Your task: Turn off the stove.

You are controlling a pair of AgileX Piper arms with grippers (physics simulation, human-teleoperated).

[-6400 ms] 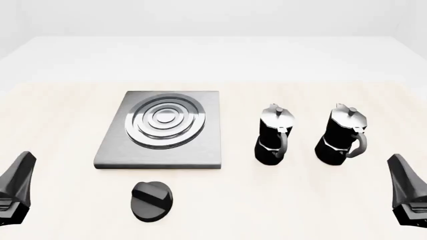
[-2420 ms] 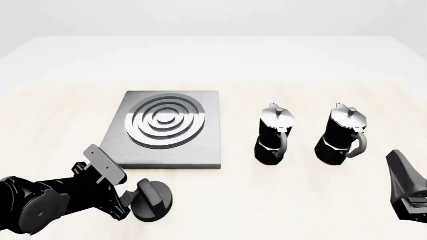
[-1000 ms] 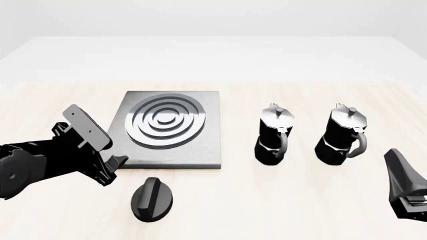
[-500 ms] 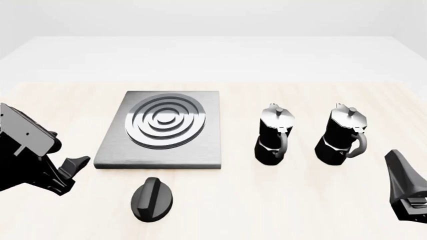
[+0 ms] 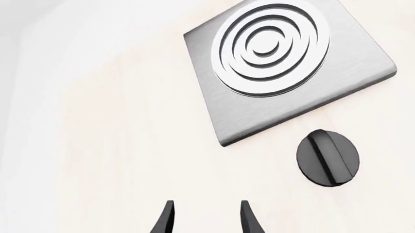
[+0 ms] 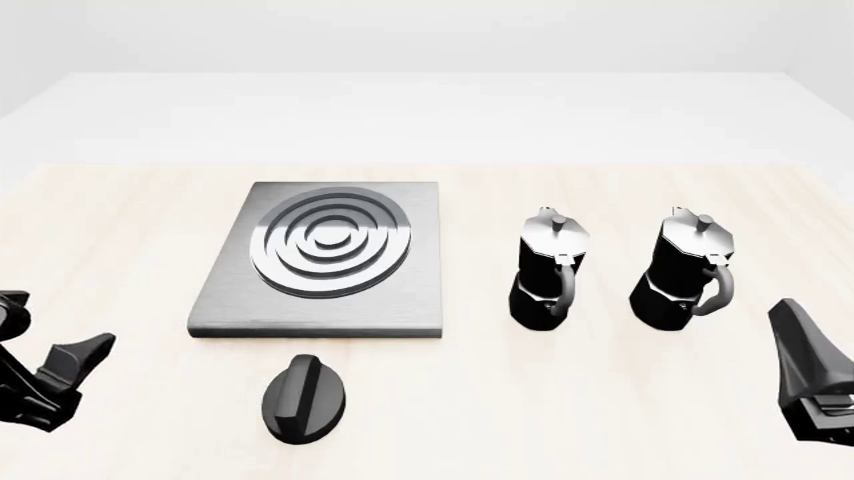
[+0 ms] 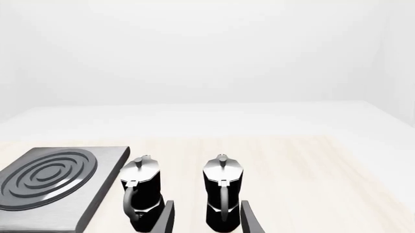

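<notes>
the knob (image 6: 306,398) sits on the bench (image 6: 561,400) just in front of the stove (image 6: 324,258), its ridge running roughly front to back, to the right of the nearer left pincer (image 6: 64,375), which hangs wide and empty, while the right pincer (image 7: 206,218) is parted too.

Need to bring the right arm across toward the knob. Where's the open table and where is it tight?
Open: the table strip in front of the two moka pots, running left to the knob; also the far table behind the stove plate. Tight: the gap between the pots, and the narrow strip between knob and plate. The left gripper sits open, left of the knob.
</notes>
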